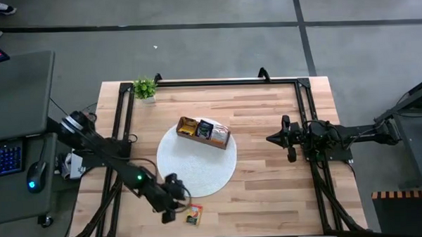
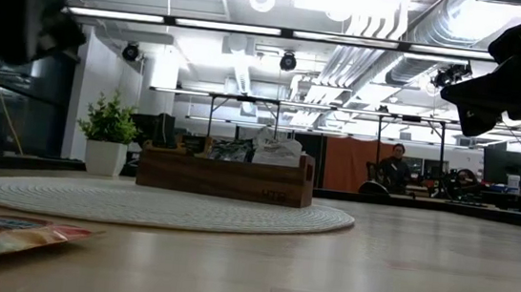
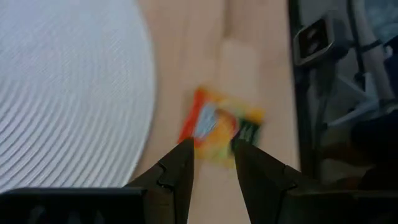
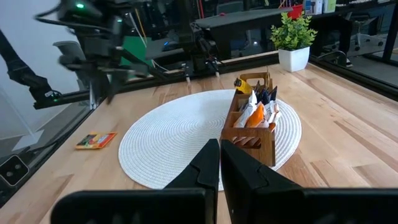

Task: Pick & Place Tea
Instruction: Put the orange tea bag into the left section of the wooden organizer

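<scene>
- Two dark fingers (image 3: pixel 186 168) of the left pincer (image 3: pixel 213 163) fill the front of the left wrist view, parted with a gap between them and nothing held; they hover over the loose tea sachet (image 3: pixel 219 127).
- That sachet lies flat on the bare worktop (image 1: pixel 270 187), just beside the edge of the round white mat (image 1: pixel 192 172) and near the worktop's front edge.
- Handling, as a judgement: a sachet like this is very light, thin and limp, with a slick wrapper. Lying flat, it offers little to bite on. A nip across one edge or corner looks the better hold; pressing down on its face may only make it slide.
- Its shape is oblong, so a long axis shows. It sits turned at an angle to the worktop's planks, one corner toward the mat.
- More sachets stand upright in the wooden box (image 1: pixel 203 133) on the mat.
- Over the worktop's right side, the right pincer (image 1: pixel 270 139) waits clenched and empty, well apart from the box.
</scene>
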`<move>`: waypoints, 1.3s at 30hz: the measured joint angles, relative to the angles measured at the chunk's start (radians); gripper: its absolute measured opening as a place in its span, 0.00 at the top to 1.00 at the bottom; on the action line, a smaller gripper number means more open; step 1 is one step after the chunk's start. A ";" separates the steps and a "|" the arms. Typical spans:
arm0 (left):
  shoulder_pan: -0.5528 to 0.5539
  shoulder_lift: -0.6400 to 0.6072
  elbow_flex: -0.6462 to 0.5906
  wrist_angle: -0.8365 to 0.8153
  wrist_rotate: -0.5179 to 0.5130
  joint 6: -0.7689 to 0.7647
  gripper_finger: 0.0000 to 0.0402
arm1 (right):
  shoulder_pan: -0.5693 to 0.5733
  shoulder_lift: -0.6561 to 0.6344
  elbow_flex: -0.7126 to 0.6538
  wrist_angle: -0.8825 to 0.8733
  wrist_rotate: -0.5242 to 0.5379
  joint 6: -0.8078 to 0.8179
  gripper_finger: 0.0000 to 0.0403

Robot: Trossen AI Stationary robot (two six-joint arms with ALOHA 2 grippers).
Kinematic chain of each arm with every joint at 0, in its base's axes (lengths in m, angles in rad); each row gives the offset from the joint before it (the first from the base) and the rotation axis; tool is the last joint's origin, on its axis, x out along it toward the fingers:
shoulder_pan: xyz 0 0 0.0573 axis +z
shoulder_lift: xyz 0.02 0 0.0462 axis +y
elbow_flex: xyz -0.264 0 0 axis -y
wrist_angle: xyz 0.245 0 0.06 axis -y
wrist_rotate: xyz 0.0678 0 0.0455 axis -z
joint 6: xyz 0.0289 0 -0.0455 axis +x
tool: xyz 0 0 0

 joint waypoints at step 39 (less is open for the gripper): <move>-0.194 0.670 0.928 -0.918 -0.262 -0.100 0.71 | 0.000 0.000 0.000 0.000 0.000 0.000 0.97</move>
